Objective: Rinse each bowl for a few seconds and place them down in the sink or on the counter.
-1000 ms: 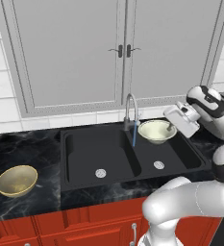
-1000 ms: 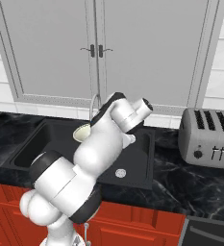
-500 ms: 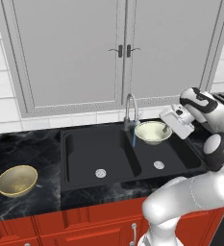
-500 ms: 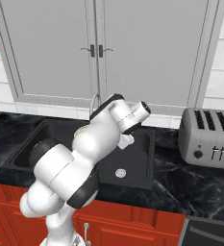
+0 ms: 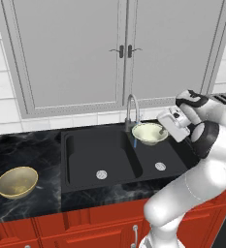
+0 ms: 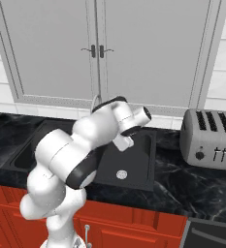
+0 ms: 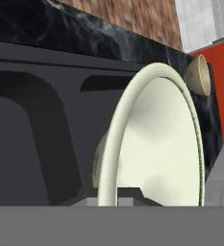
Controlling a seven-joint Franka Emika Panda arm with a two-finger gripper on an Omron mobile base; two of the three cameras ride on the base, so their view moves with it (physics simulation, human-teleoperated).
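Observation:
Over the right basin of the black sink [image 5: 100, 160], my gripper [image 5: 166, 127] is shut on the rim of the pale cream bowl [image 5: 149, 133]. The bowl hangs level just right of the steel faucet [image 5: 130, 109], and a thin blue stream of water [image 5: 135, 143] falls past its left edge. In the hand view the cream bowl [image 7: 154, 139] stands edge-on, its rim pinched in my gripper [image 7: 108, 198]. The tan-gold bowl [image 5: 16, 181] rests upright on the black marble counter [image 5: 22, 150] at the far left, and appears small in the hand view [image 7: 198, 74].
A silver toaster [image 6: 211, 138] stands on the counter right of the sink [image 6: 134, 167]. Grey cabinet doors [image 5: 124, 53] hang above the faucet. My own arm [image 6: 80, 150] blocks the sink's middle in the right base view. The left basin holds nothing.
The gripper has carried the cream bowl a little to the left, closer to the faucet spout. The tan-gold bowl has stayed in place.

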